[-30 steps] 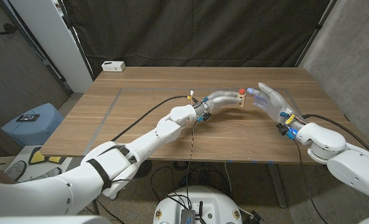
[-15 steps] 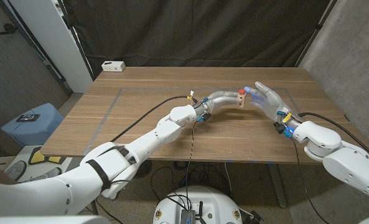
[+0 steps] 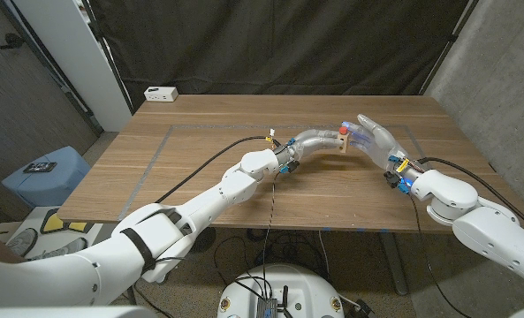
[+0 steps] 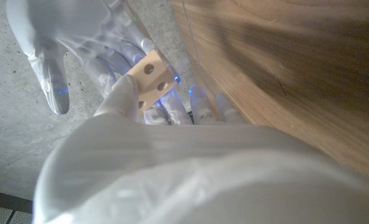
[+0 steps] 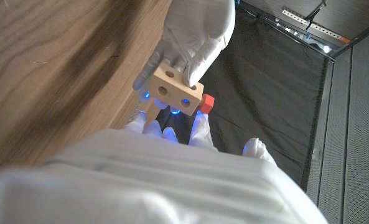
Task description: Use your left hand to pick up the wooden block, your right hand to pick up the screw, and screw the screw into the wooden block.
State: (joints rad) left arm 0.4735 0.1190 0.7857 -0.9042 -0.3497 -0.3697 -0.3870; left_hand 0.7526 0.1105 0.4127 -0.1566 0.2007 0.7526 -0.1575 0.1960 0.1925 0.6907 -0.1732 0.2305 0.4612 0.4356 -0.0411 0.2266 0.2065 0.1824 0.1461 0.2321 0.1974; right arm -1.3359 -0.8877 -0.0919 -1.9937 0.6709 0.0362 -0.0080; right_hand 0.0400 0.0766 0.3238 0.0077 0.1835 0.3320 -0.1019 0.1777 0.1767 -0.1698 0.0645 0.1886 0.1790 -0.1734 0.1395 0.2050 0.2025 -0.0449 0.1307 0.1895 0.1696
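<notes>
Broadly, the wooden tabletop [image 3: 200, 177] leaves plenty of open room around the wooden block, with its far edge well behind the block and its right edge well off past the right arm. A white power strip [image 3: 161, 93] lies at the far left corner, well apart from the block.

Above the tabletop's middle right, the left hand [image 3: 319, 140] holds the wooden block [image 3: 341, 141] off the surface, fingertips pinching it. In the right wrist view the wooden block [image 5: 172, 88] turns a face with round holes toward the right hand, its long axis running across that hand's reach. A red screw head [image 5: 207, 104] already shows at the block's far corner, and a red dot sits on top of the block in the head view.

Just right of the block, the right hand [image 3: 376, 140] has its fingers spread wide around nothing, fingertips almost touching the block. It looks set to close on the screw head; whether it touches it already I cannot tell.
</notes>
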